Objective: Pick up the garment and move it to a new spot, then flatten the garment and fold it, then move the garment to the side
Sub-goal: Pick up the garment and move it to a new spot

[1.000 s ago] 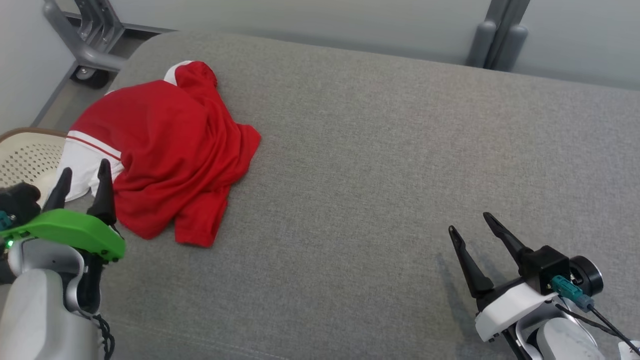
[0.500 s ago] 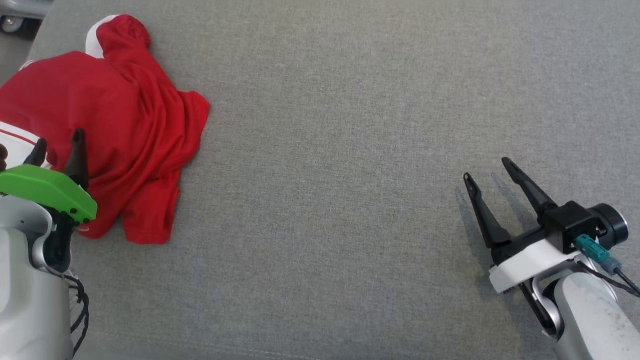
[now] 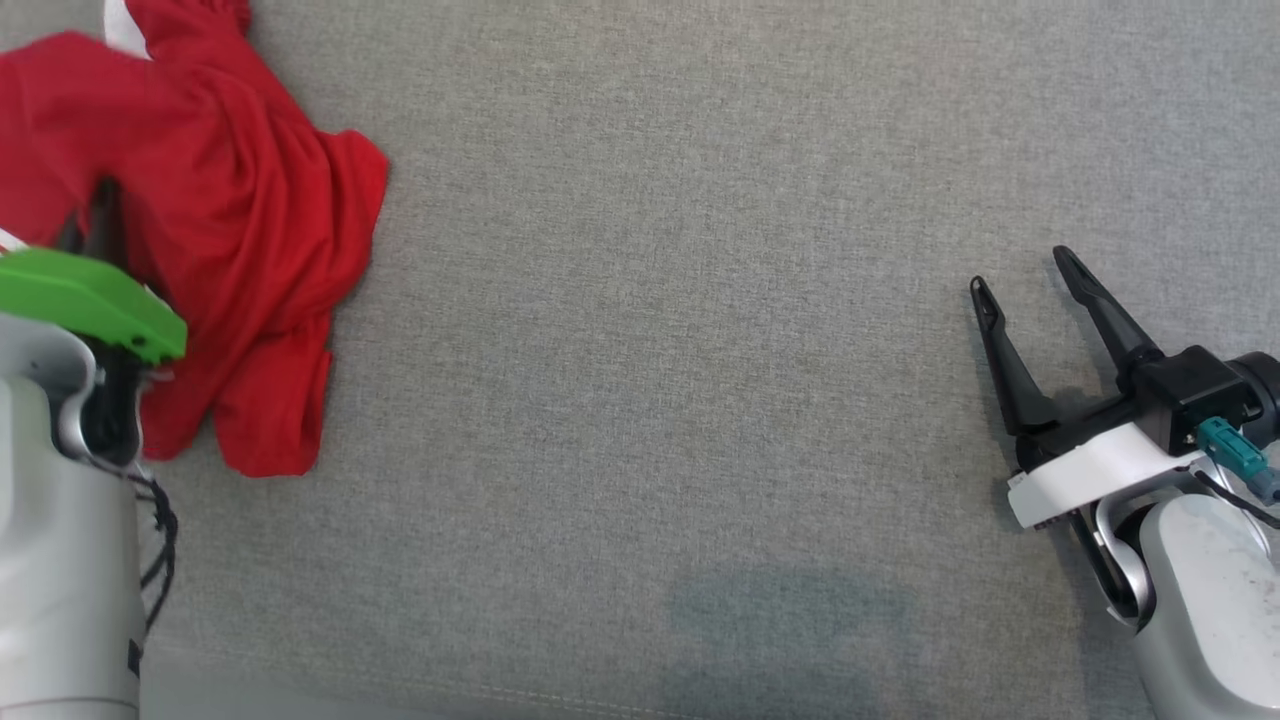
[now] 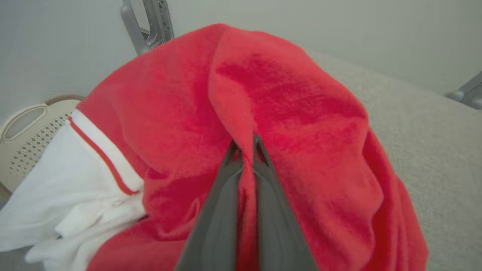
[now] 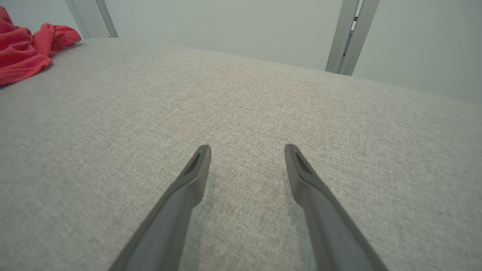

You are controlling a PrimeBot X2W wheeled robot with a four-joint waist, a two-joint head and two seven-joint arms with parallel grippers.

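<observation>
Fingers of the left gripper (image 4: 244, 141) are pressed together on a raised fold of the red garment (image 3: 250, 200), which lies crumpled at the left end of the grey cushion (image 3: 650, 350), its white part with a red stripe spilling to the left. Well apart from it, over bare cushion on the right, the right gripper (image 3: 1020, 268) has its fingers spread and holds nothing. Beyond the white cloth sits a cream perforated basket (image 4: 22, 128), and farther back a grey metal frame (image 4: 147, 22) stands against the pale wall.
</observation>
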